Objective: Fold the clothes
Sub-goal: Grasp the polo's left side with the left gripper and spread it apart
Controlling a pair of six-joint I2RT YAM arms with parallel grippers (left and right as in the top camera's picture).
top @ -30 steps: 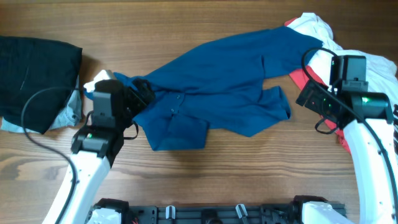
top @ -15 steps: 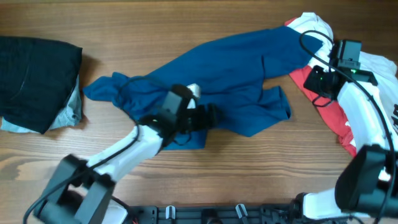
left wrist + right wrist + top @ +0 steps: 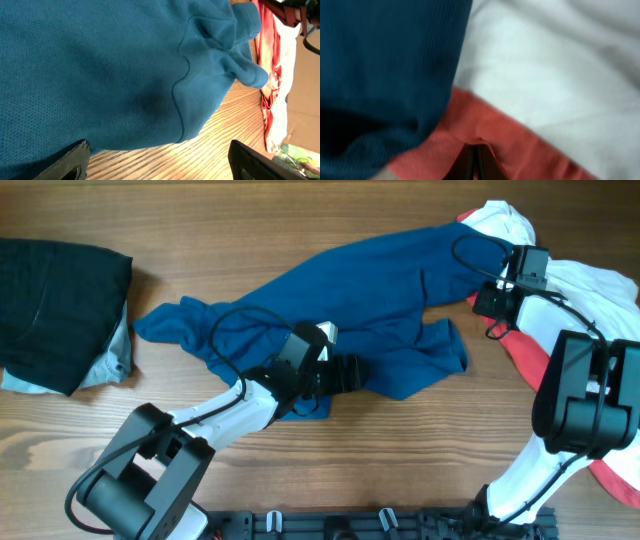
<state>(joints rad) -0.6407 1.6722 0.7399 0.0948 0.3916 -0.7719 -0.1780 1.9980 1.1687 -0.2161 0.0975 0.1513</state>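
Clothes (image 3: 380, 280) beneath low, outstretched left gripper (image 3: 350, 372), fingers (image 3: 75, 160) wide; right gripper (image 3: 486, 301) pinched closed beside red-and-white top (image 3: 512, 340).

The right wrist view is a blur: only the tips of the right gripper (image 3: 473, 162) show, at its bottom edge. The left fingers (image 3: 70, 161) are cropped likewise. Overhead, the top (image 3: 590, 285) runs out of frame rightward, and the left arm (image 3: 240, 405) hides part of the shirt (image 3: 370, 280).

Flanking the black base rail (image 3: 340, 525), the left arm (image 3: 235, 408) and right arm (image 3: 585, 395) have white shells, black joints and looping black cables.
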